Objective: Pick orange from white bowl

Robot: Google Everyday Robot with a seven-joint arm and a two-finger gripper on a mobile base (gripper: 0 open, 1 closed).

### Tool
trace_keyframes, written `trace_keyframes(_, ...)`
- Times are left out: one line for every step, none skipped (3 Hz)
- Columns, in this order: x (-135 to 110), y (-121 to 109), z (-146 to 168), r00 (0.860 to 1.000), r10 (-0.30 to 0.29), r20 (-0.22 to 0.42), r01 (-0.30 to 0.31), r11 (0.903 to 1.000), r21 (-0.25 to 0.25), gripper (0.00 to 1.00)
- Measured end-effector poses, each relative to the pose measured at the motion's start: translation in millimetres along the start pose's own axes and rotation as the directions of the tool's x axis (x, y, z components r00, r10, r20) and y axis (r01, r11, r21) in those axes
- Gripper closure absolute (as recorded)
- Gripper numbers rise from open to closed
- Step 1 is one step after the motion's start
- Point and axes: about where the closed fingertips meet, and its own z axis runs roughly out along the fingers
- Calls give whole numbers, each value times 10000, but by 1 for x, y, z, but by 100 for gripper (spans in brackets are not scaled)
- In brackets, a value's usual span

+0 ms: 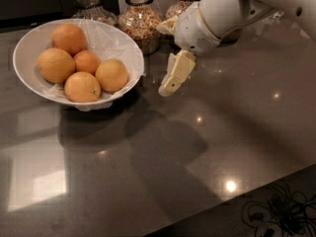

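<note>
The white bowl (29, 43), lined with crinkled plastic film, stands at the back left of the dark counter and holds several oranges. The orange (111, 75), pale yellow-orange and slightly egg-shaped, lies at the bowl's right side. A smaller reddish one (87, 61) sits in the middle and a rounder one with a dark stem dot (82, 86) at the front. My gripper (166, 89) hangs just right of the bowl's rim, above the counter, pointing down and to the left. It holds nothing that I can see.
Four glass jars of grains (140, 19), (90, 4), (186, 4) stand along the back, right behind the bowl and my arm (222, 14). The counter's front edge runs diagonally at the lower right, with cables on the floor (276, 214) beyond it.
</note>
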Motion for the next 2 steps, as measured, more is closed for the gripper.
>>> trace_keyframes(-22,-8,18,9961,-394,795,409,9990,-178,0)
trace_keyframes(-39,-17,34,9896,-717,1243,781,9958,-474,0)
